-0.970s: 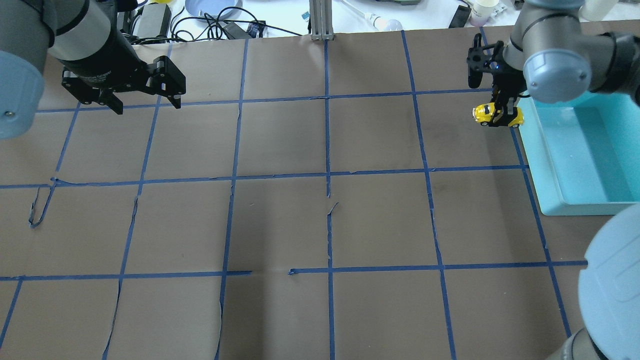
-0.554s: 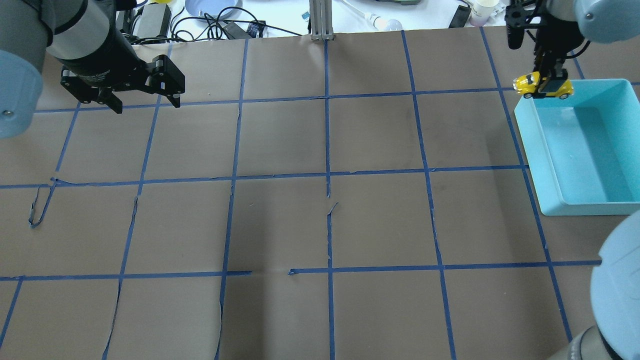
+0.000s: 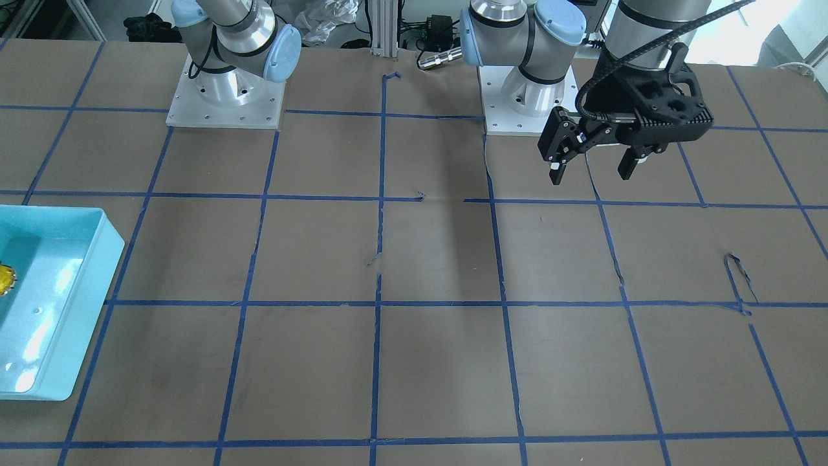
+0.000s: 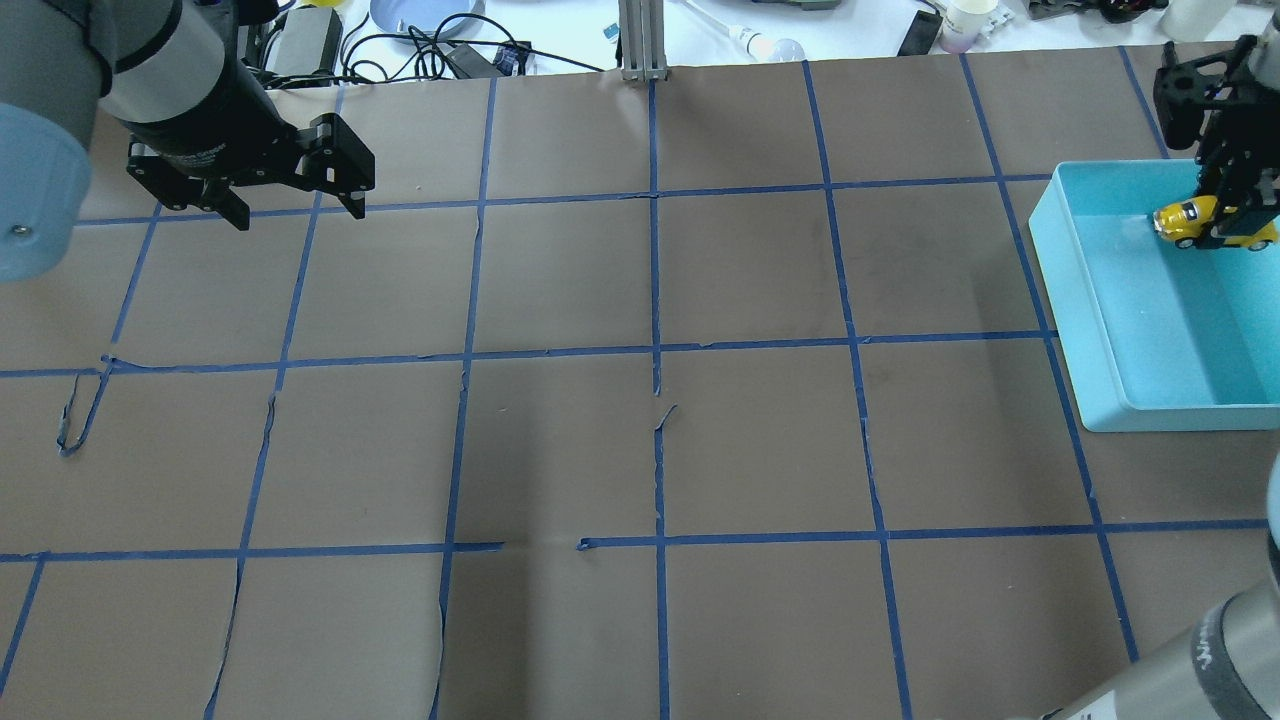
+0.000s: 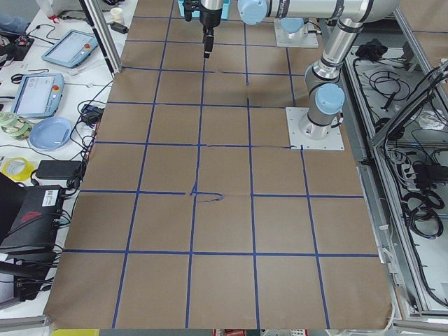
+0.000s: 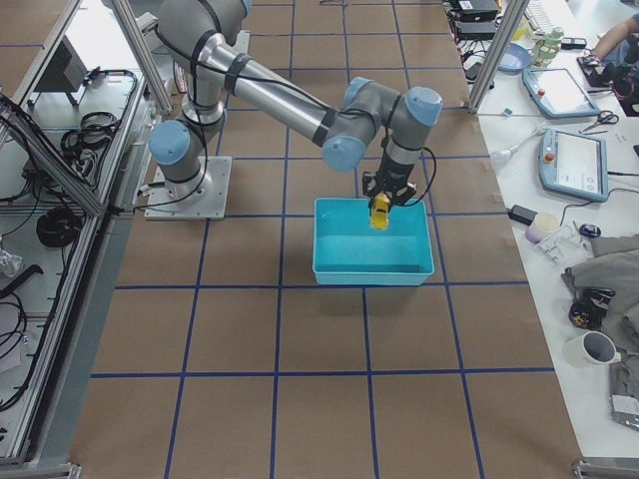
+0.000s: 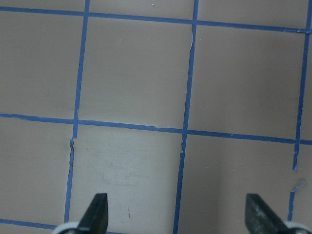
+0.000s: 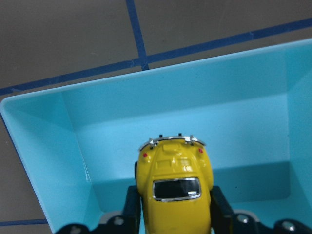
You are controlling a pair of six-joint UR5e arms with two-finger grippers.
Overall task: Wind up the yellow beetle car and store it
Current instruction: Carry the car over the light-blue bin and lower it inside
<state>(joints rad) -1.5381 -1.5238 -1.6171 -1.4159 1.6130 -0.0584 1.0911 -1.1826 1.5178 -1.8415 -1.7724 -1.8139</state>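
The yellow beetle car (image 4: pixel 1190 218) is held between the fingers of my right gripper (image 4: pixel 1222 232), which is shut on it. The car hangs over the far part of the light blue bin (image 4: pixel 1045 250), above its floor. In the right wrist view the car (image 8: pixel 174 187) points away between both fingers, with the bin's floor beneath. The exterior right view shows the car (image 6: pixel 380 212) over the bin (image 6: pixel 329 269). In the front-facing view a yellow sliver (image 3: pixel 5 279) shows at the left edge. My left gripper (image 4: pixel 297 212) is open and empty above the far left of the table.
Brown paper with a blue tape grid covers the table. A loose tape loop (image 4: pixel 80 415) lies at the left. Beyond the far edge are cables, a blue plate (image 4: pixel 425 12), a cup (image 4: pixel 968 20) and a metal post (image 4: pixel 640 40).
My right gripper has carried the car from the table left of the bin, up and to the right, over the rim and above the bin's inside. The left arm has barely moved.
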